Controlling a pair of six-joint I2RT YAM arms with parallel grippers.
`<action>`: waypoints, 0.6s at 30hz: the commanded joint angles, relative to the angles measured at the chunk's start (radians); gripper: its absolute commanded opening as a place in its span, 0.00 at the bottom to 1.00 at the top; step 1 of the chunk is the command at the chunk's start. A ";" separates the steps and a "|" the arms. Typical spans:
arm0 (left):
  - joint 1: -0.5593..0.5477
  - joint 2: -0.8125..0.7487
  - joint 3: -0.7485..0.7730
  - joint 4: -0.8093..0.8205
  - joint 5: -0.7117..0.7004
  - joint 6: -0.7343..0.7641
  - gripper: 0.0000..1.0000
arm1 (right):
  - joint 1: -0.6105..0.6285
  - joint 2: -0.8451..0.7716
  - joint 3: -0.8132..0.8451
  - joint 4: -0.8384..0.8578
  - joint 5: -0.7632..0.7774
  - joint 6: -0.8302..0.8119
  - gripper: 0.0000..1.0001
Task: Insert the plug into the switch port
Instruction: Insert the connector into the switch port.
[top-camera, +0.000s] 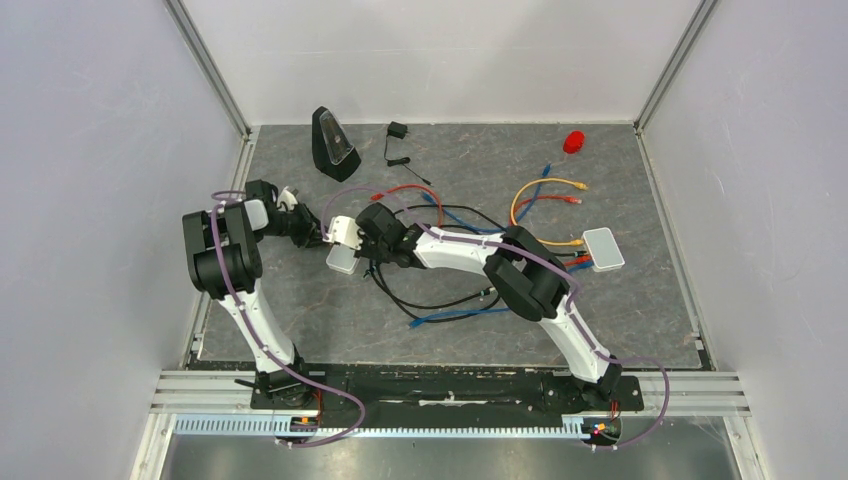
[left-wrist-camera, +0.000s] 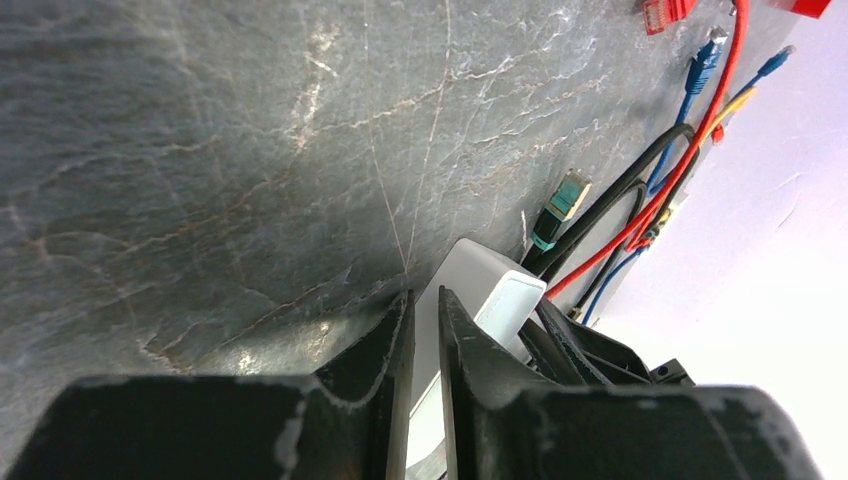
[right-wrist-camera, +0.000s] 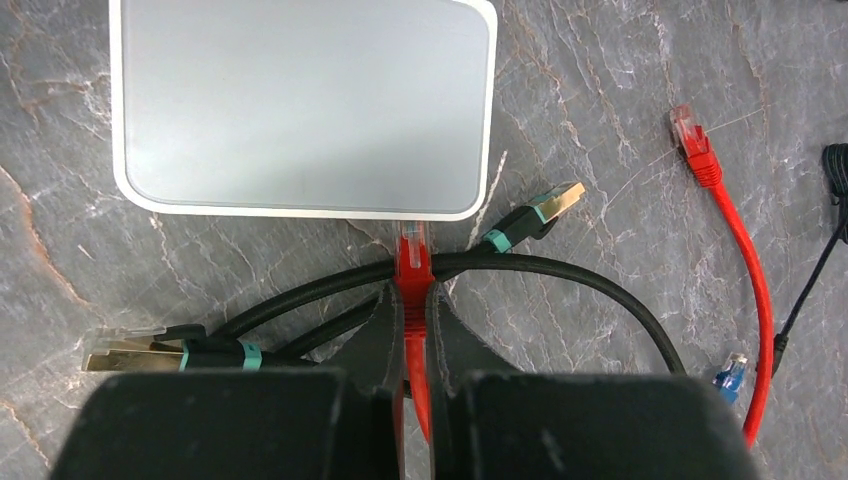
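Note:
The switch is a flat pale grey-white box (right-wrist-camera: 300, 100) lying on the dark stone table. In the top view the box (top-camera: 343, 258) sits between both arms. My left gripper (left-wrist-camera: 424, 300) is almost shut at one side of the box (left-wrist-camera: 480, 280), which is not between its fingers. My right gripper (right-wrist-camera: 414, 295) is shut on the red plug (right-wrist-camera: 412, 258) by its boot. The plug's clear tip touches the right part of the box's near edge. The switch port itself is hidden under that edge, so I cannot tell how deep the plug sits.
Black cables (right-wrist-camera: 560, 272) with teal-and-gold plugs (right-wrist-camera: 535, 212) cross just under the red plug. Another red plug (right-wrist-camera: 690, 135) and a blue one (right-wrist-camera: 732, 370) lie to the right. A black wedge device (top-camera: 333, 143), a second white box (top-camera: 603, 248) and loose coloured cables (top-camera: 545, 190) lie farther off.

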 joint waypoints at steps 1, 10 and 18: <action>-0.059 -0.007 -0.088 -0.004 0.136 -0.029 0.21 | 0.020 -0.013 -0.014 0.143 -0.139 0.025 0.00; -0.095 -0.059 -0.170 0.044 0.144 -0.067 0.20 | 0.036 0.011 0.068 0.104 -0.001 0.122 0.00; -0.098 -0.110 -0.217 0.059 0.143 -0.091 0.19 | 0.072 -0.019 -0.039 0.218 0.075 0.030 0.00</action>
